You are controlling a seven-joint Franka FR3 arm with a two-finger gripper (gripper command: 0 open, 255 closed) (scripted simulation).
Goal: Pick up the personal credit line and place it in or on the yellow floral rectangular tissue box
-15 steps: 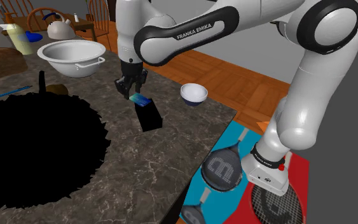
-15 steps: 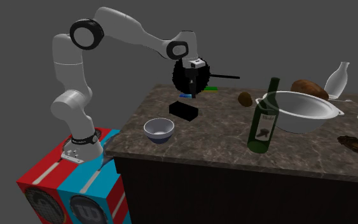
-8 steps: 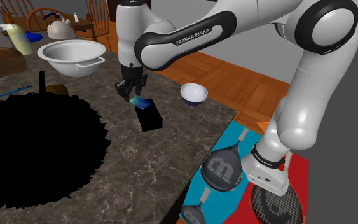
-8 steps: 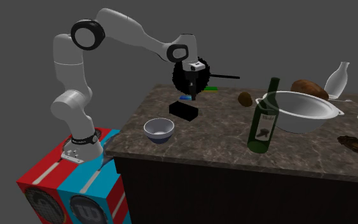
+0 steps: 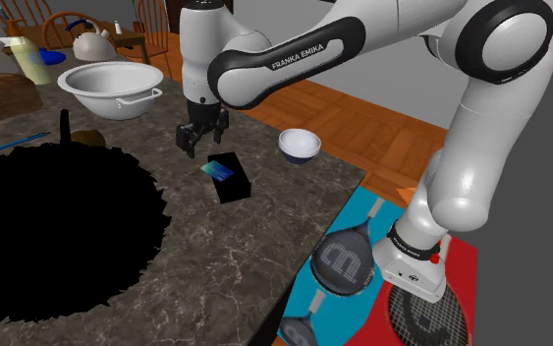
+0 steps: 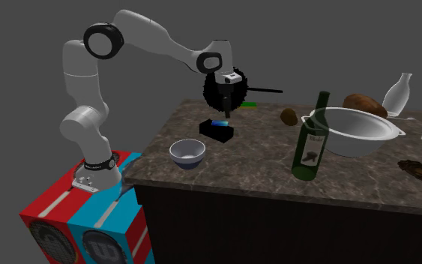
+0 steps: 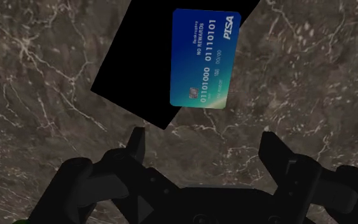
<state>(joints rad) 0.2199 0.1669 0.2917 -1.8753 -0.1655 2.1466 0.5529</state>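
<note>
A blue bank card (image 5: 219, 170) lies flat on top of a black rectangular box (image 5: 233, 184) on the dark marble counter (image 5: 225, 256). My gripper (image 5: 203, 144) hangs just above the card with its fingers apart and nothing between them. In the wrist view the card (image 7: 203, 57) rests on the box (image 7: 139, 70) ahead of the open gripper (image 7: 203, 143), one corner reaching past the box's edge. In the second exterior view the gripper (image 6: 224, 111) stands over the card (image 6: 219, 124) and the box (image 6: 216, 133).
A small blue-rimmed bowl (image 5: 300, 144) sits near the counter's edge beside the box. A large white bowl (image 5: 112, 88) stands farther back. A ragged black area (image 5: 58, 231) covers part of the counter. A green bottle (image 6: 312, 139) stands near the second exterior view's front edge.
The fingers have opened and let go of the card. It has dropped from between them onto the top of the black box. The arm has hardly moved.
</note>
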